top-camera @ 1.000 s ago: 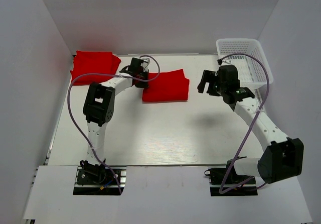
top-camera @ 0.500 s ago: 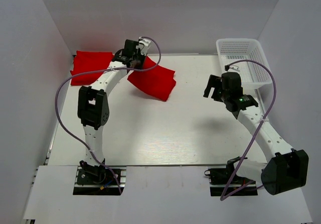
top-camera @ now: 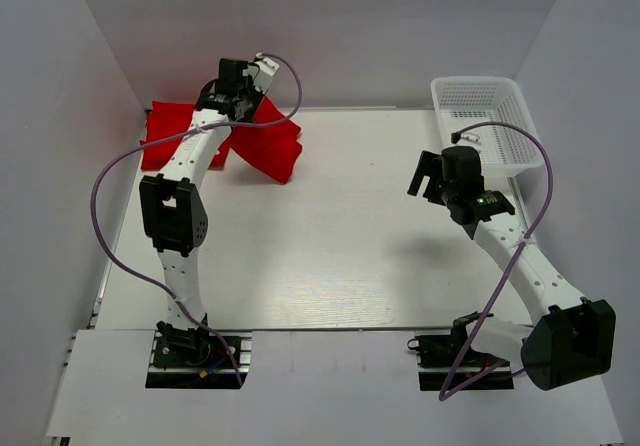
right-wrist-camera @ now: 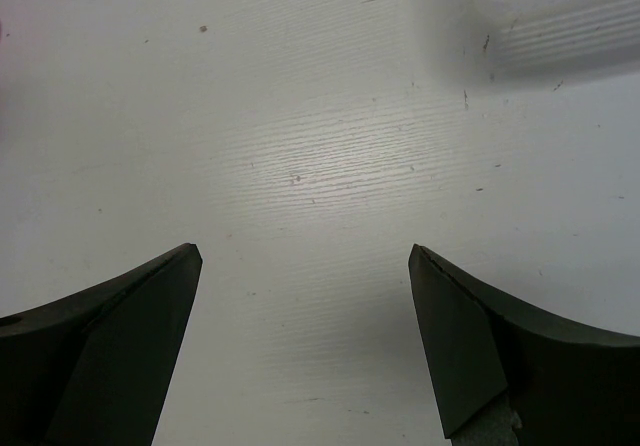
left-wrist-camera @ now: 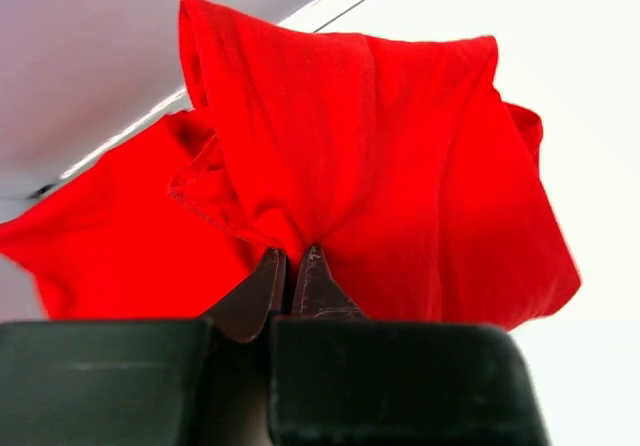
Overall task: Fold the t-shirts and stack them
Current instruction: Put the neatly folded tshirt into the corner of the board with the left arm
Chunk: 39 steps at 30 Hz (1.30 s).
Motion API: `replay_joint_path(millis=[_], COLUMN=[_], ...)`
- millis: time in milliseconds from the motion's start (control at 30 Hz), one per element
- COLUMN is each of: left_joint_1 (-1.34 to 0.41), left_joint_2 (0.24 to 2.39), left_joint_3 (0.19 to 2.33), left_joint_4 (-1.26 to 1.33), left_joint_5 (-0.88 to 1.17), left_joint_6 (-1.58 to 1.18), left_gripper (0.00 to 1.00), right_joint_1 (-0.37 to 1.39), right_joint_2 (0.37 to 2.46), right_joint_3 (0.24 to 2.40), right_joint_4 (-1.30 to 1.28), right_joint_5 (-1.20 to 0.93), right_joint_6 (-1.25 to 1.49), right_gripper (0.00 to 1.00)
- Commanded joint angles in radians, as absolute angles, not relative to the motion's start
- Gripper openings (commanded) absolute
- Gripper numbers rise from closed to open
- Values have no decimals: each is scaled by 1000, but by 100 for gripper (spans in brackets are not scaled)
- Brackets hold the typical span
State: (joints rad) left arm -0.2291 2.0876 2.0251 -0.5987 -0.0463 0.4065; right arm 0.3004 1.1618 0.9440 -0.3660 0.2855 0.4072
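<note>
Our left arm (top-camera: 190, 161) has its jaws clamped tight on a bunched fold of the carried t-shirt (top-camera: 268, 144). The shirt droops down and to the right from the pinch, over the tabletop (top-camera: 340, 256). The resting t-shirt (top-camera: 168, 138) lies just left of those jaws, so we reckon a short leftward carry stacks it. Our right arm (top-camera: 510, 236) hovers well right of the resting t-shirt, jaws wide apart, holding nothing.
</note>
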Motion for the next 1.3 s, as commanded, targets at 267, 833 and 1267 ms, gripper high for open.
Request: replay_joint_path(millis=[267,833,1267], left_joint_1=[-137,-48,69], left_joint_2=[1963,1974,2040], left_joint_3=[2069,2175,2178], left_joint_4=[-503,-479,-445], left_joint_5=[-29,-15,14], left_joint_6=[528,497,454], left_gripper=[0,0,0], right_joint_1=[299,298,301], right_joint_2=[1199,1204,1276], right_joint_3=[979,1015,1091], right_joint_4=[-353,-373,-397], right_joint_5=[261,256,249], right_joint_6=[400,396,387], right_gripper=[90,90,90])
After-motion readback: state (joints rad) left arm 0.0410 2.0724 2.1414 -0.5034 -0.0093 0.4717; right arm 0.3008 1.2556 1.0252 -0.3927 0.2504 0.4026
